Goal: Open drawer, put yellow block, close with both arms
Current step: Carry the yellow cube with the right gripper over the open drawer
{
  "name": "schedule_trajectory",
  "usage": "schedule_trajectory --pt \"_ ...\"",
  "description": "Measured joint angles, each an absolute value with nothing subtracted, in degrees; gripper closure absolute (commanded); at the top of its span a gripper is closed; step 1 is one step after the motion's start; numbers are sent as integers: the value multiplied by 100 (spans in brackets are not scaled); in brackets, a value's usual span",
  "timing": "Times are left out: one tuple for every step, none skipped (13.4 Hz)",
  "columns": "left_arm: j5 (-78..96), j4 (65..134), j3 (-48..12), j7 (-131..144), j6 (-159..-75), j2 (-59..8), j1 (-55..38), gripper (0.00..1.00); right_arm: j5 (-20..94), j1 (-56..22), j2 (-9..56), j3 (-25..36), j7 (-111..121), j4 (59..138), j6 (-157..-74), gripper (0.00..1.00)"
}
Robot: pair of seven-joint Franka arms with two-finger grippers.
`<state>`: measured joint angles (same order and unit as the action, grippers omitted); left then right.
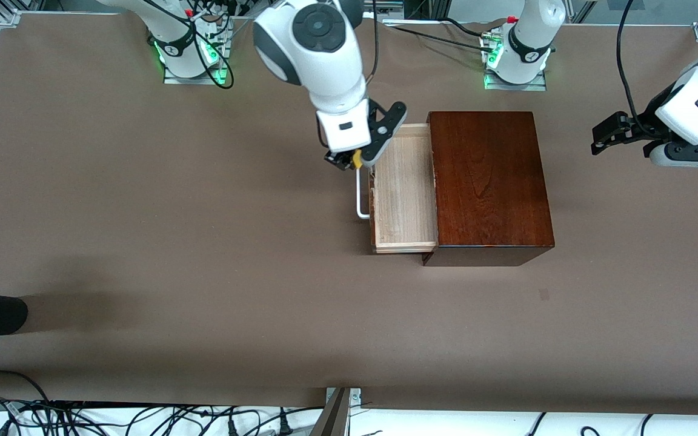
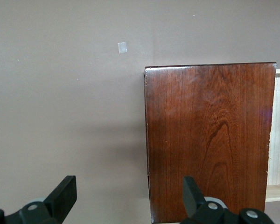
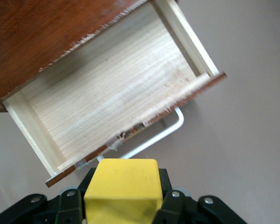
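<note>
Right wrist view: the yellow block [image 3: 122,185] is clamped between the fingers of the right gripper [image 3: 123,200], and the pulled-out drawer [image 3: 107,100] with its white handle [image 3: 163,133] is seen just above it. Front view: the right gripper [image 1: 355,158] is held over the handle [image 1: 360,200], at the drawer's [image 1: 402,188] front edge, with the block [image 1: 357,158] not yet in the tray. The left gripper [image 1: 612,134] waits with fingers spread wide, toward the left arm's end of the table [image 1: 143,242], apart from the mahogany box [image 1: 488,181].
</note>
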<state>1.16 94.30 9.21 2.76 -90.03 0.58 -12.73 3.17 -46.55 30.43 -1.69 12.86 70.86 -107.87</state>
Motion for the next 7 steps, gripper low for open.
schedule_trajectory --pt "116 9406 921 276 -9003 52 -1263 0 241 -4752 3162 -169 1348 6943 -10788 88" --pt "116 9366 921 276 -9003 49 -1253 0 155 -4840 3304 -169 1387 6796 -10790 88" --pt "116 9325 921 276 -9003 46 -1244 0 82 -4917 3451 -169 1427 6665 -10795 88" --pt "116 9282 927 277 -9006 39 -1234 0 13 -4987 3606 -169 1477 6553 -10803 88" --pt "116 9217 943 277 -9011 22 -1211 0 -56 -5049 3765 -168 1543 6457 -10842 88" --pt "116 9138 963 277 -9012 -18 -1155 0 -116 -5104 3918 -168 1609 6381 -10937 88" --pt "116 9073 968 273 -9012 -91 -1067 0 -157 -5151 4061 -167 1641 6328 -11065 88"
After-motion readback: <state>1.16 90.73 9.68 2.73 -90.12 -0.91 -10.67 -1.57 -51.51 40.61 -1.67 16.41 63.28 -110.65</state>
